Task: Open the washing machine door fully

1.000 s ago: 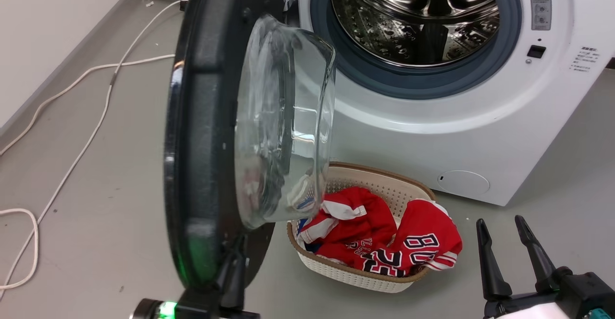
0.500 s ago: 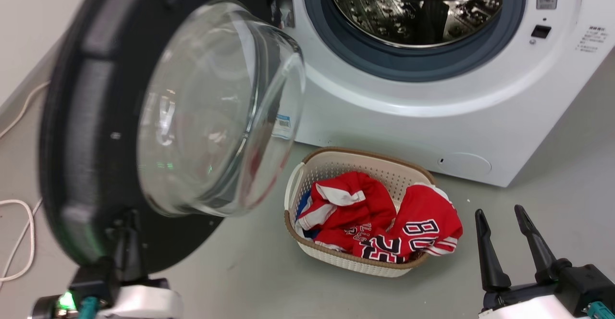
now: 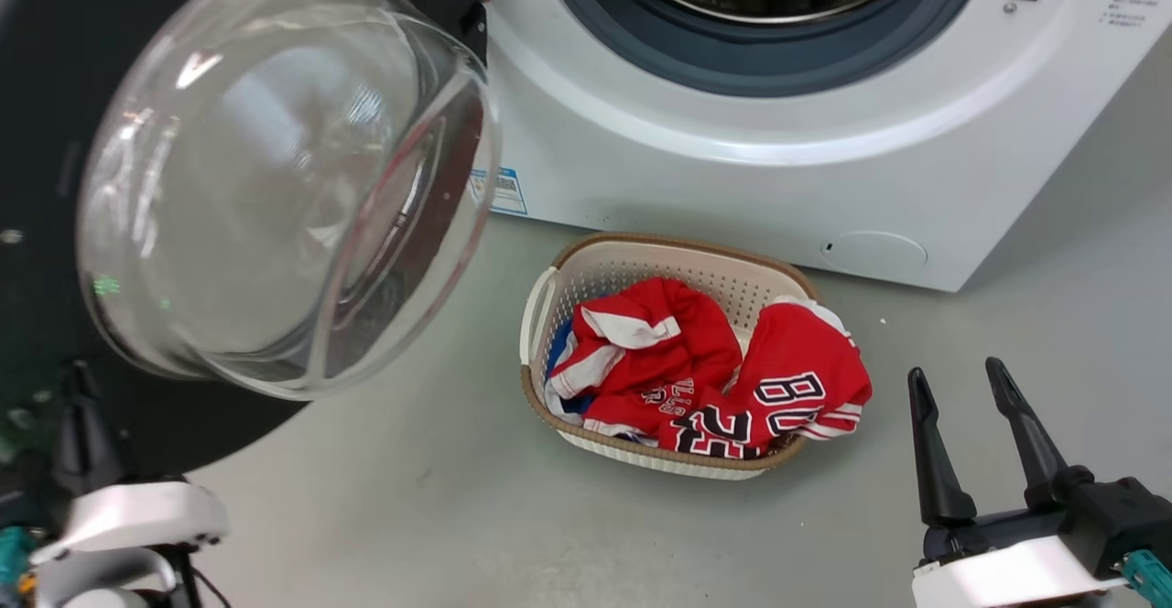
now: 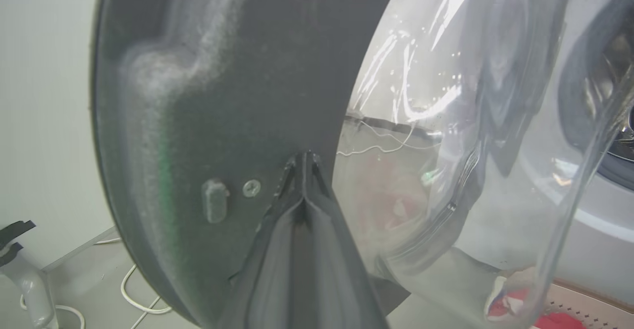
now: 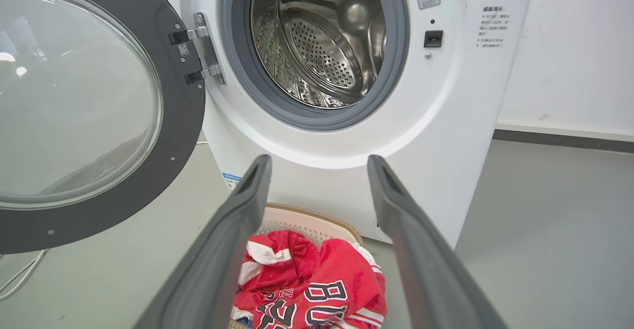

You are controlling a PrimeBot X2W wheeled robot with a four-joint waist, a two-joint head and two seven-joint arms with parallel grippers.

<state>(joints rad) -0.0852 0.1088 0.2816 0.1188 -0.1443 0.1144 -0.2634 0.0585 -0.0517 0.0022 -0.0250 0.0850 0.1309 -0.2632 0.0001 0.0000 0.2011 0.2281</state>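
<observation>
Vs 1 s ago: the washing machine door (image 3: 275, 178) was edge-on to the head camera and now shows its whole glass bowl, so it has swung much wider. The camera shifted too.

The left gripper (image 4: 303, 160) has its fingers closed together, tips on the door's black inner ring. In the right wrist view the door (image 5: 79, 101) hangs well left of the right gripper (image 5: 319, 160), whose fingers are spread and empty. The washing machine (image 5: 317, 136) is straight ahead of them.

Judged nearly or fully open.

Text: the jersey (image 5: 317, 289) in the basket (image 3: 549, 297) reads "BU". The blue sticker (image 3: 499, 191) and panel print (image 5: 488, 27) are unreadable.
</observation>
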